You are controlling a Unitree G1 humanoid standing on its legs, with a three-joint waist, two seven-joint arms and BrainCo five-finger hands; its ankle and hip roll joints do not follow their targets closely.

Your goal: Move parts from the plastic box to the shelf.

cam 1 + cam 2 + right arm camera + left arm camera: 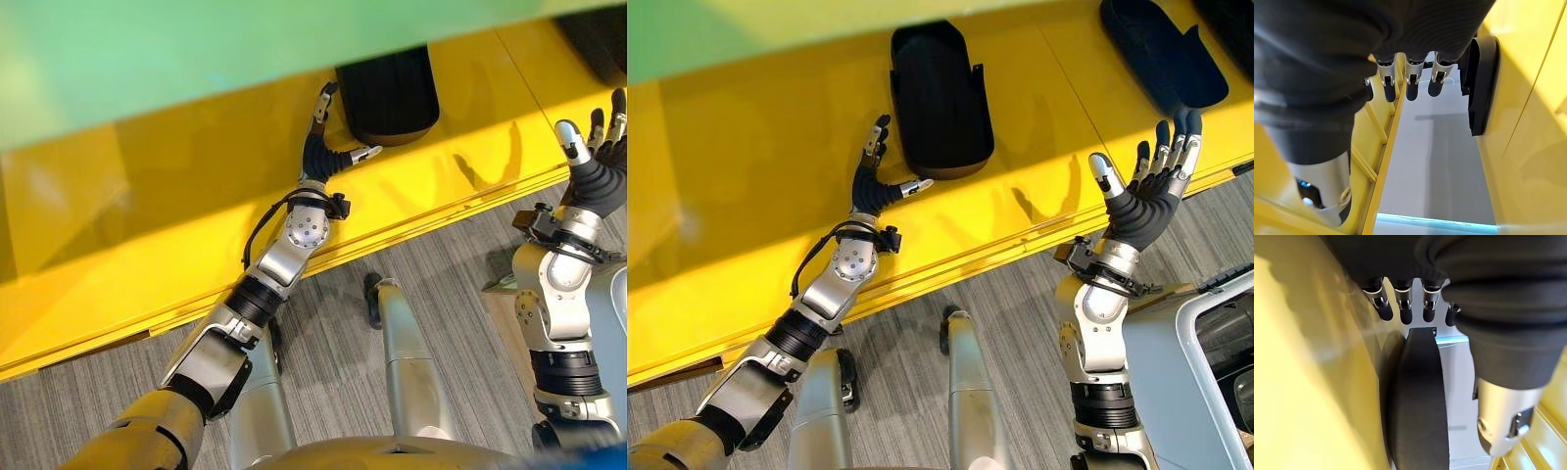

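Black oblong part [939,98] on yellow shelf [745,166], beside open, empty left robot hand [872,181].

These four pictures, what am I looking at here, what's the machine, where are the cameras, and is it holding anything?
It is a humanoid robot standing at a yellow shelf. Two pictures come from cameras in its head, looking down; the other two sit on its wrists, looking along the fingers. Its left hand rests open beside a black part lying on the shelf. Its right hand is raised with fingers spread, holding nothing. A second black part lies further along. The grey corner at lower right is probably the plastic box.
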